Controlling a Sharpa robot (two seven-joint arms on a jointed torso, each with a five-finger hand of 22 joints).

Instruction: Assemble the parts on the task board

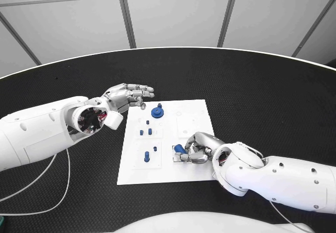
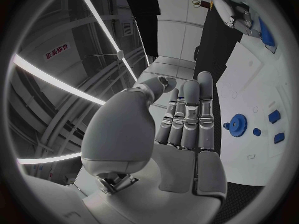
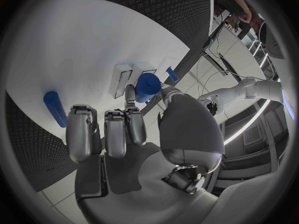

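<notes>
The task board (image 1: 168,167) is lying in the centre of the head frame on the black table (image 1: 266,92), its long side running from the top of the frame toward the bottom.

The left hand (image 1: 128,98) is hovering at the board's upper left corner, fingers extended side by side and holding nothing; in the left wrist view the hand (image 2: 181,122) is showing straight fingers lying close together, apart from the board.

A blue gear (image 1: 158,112) is sitting on the board's upper middle, just right of the left hand. The same gear (image 2: 237,125) is appearing beside the fingertips in the left wrist view.

Two small blue pegs (image 1: 145,131) are sitting below the gear. A longer blue pin (image 1: 146,157) is standing in the lower left part of the board.

The right hand (image 1: 197,148) is resting at the board's lower right, pinching a blue cylinder (image 1: 180,149) over a recess. In the right wrist view the hand (image 3: 134,127) is gripping that cylinder (image 3: 147,86) between thumb and a finger.
</notes>
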